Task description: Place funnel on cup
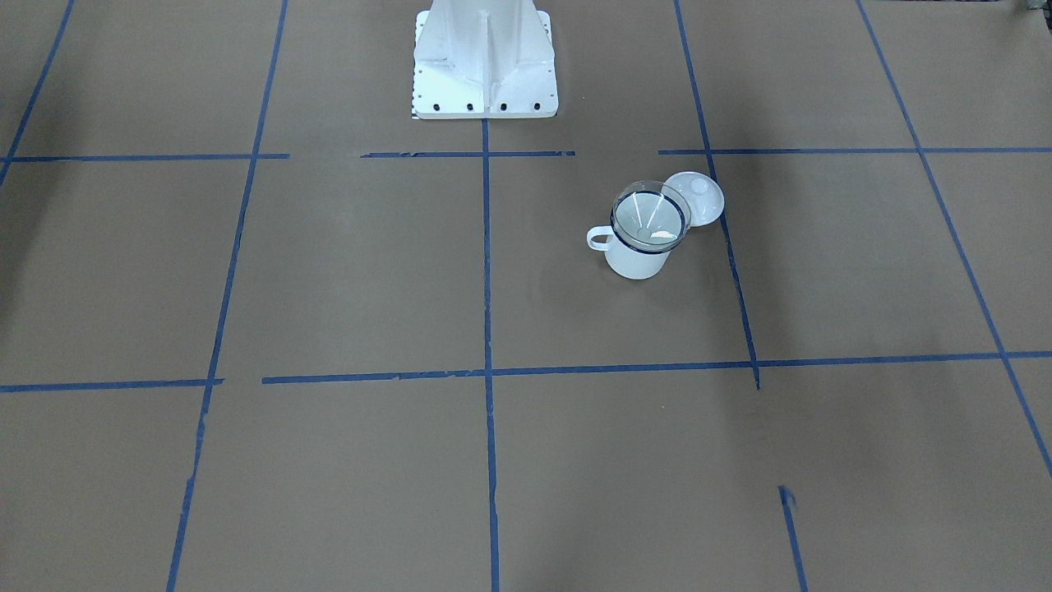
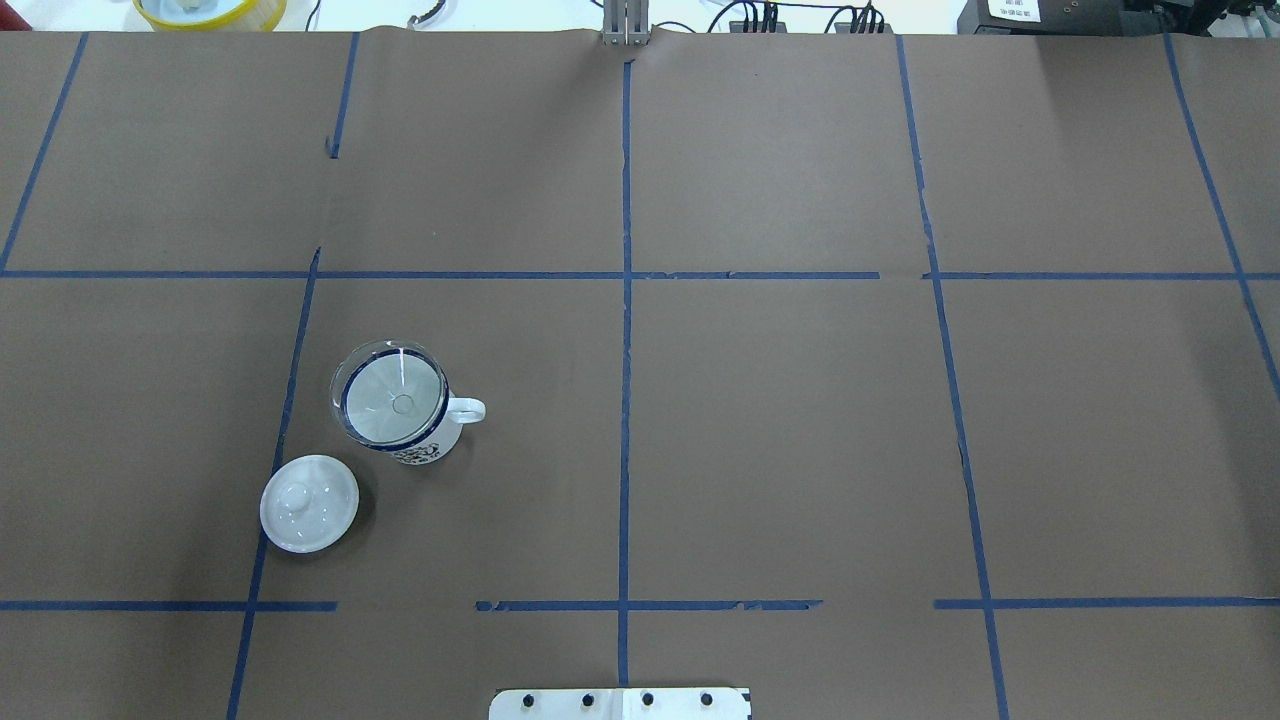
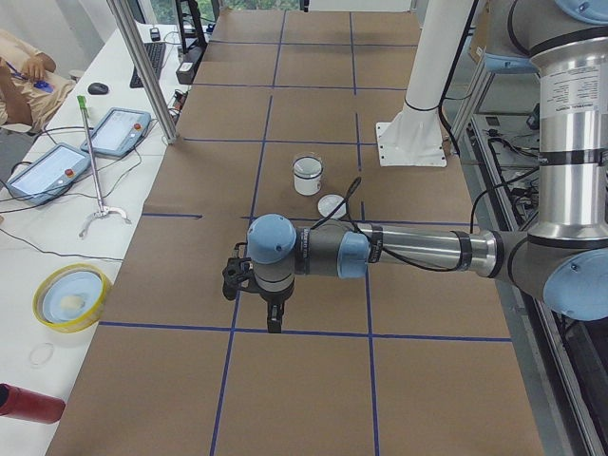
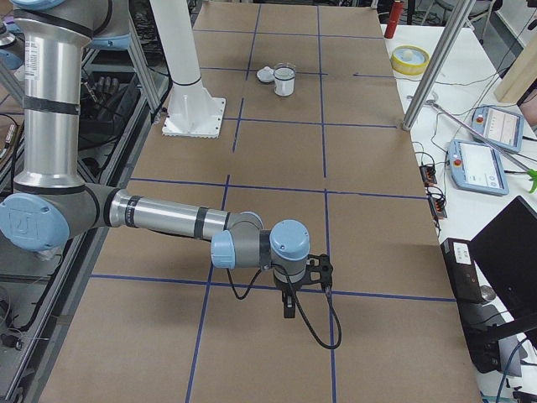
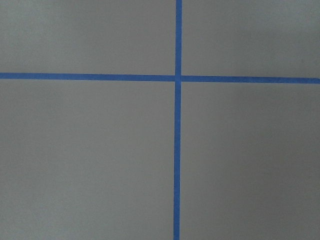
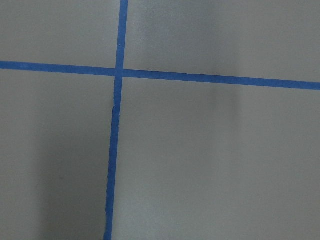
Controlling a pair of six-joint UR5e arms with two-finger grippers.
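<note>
Funnel (image 2: 392,392): clear plastic, seated in the mouth of the cup, spout pointing down inside; no gripper touches it.
Seating: the rim looks shifted slightly off the mug's blue edge in the overhead view, which may only be the camera angle.
Cup (image 2: 428,446): white enamel, upright on the robot's left half of the table, handle toward the centre line.
Lid (image 2: 309,503): white, knobbed, lying just beside the cup and nearer the robot, apart from it.
Left gripper (image 3: 274,323): well away from the cup, pointing down over a tape crossing; whether spread or closed, cannot tell from here.
Right gripper (image 4: 289,309): far end of the table, also pointing down; state cannot be told.
Table (image 2: 780,450): brown paper with blue tape grid.
Task status: judged done.
Risk: light funnel rests loose; any arm sweep past the mug, or a bump to the handle, could tip it out or topple the cup onto the lid.
</note>
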